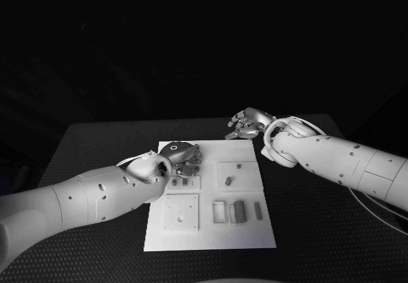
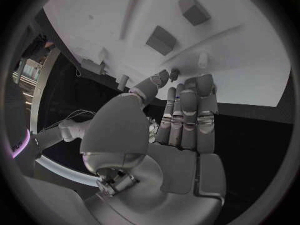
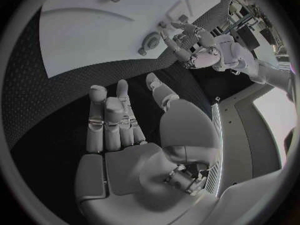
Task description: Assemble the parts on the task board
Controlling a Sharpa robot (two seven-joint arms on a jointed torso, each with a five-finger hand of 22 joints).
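Left hand (image 1: 180,158) hovering over the board's (image 1: 246,236) far left corner, fingers (image 2: 187,110) held close together and reaching toward the plate's edge, nothing visibly pinched between them; probably lining up to pick or press a small piece there, though the fingertips hide whatever lies beneath. Right hand (image 1: 248,125) parked just off the board's far right edge over bare table (image 1: 102,141), fingers (image 3: 106,120) partly curled, slightly apart, holding nothing; likely kept clear so as not to crowd the left arm. Board lying flat in the middle of the table, long side running away from the robot, white, divided into raised square panels and shallow pockets. Parts (image 1: 239,207) grey here: short bars lying in the near right pockets, small pegs (image 1: 186,182) in a left panel just beside the left hand, a tiny piece (image 1: 229,180) on the far right panel. Two blocks (image 2: 161,39) standing on the plate in the left wrist view, with a small stud (image 2: 175,74) close to the fingertips. Assembly looking early, most pieces loose and apart.
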